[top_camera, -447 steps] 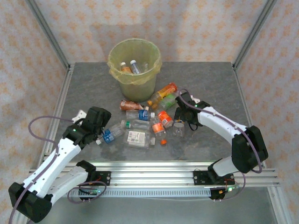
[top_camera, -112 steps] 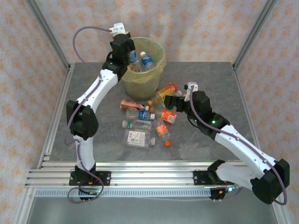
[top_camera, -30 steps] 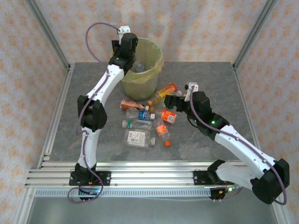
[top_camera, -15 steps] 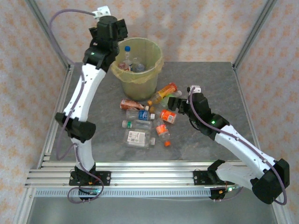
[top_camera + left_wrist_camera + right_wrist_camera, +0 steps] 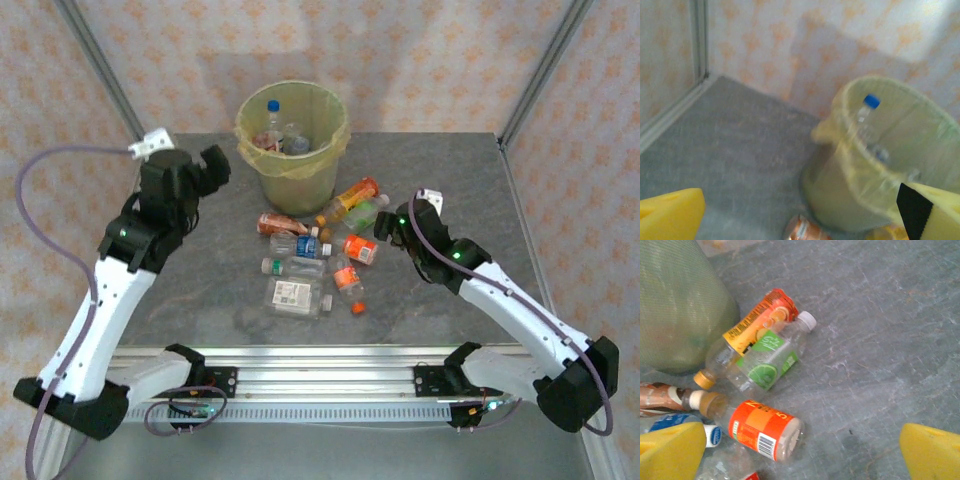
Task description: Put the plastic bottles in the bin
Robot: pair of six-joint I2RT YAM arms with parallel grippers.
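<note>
On the grey surface [image 5: 450, 170] a heap of plastic bottles [image 5: 293, 296] awaits, the bin [image 5: 292, 178] holds perhaps four, and my left tool [image 5: 208, 168] and right tool [image 5: 385, 226] both stand apart, empty.

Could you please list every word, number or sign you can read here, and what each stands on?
"5": on the red-orange labelled bottle, next to a barcode; a larger white letter beside it is unclear.
Lime-label bottle: white script, blurred, unreadable.
Orange-fruit bottle: black print, too small.
White-label bottle, top view: too small.
</note>
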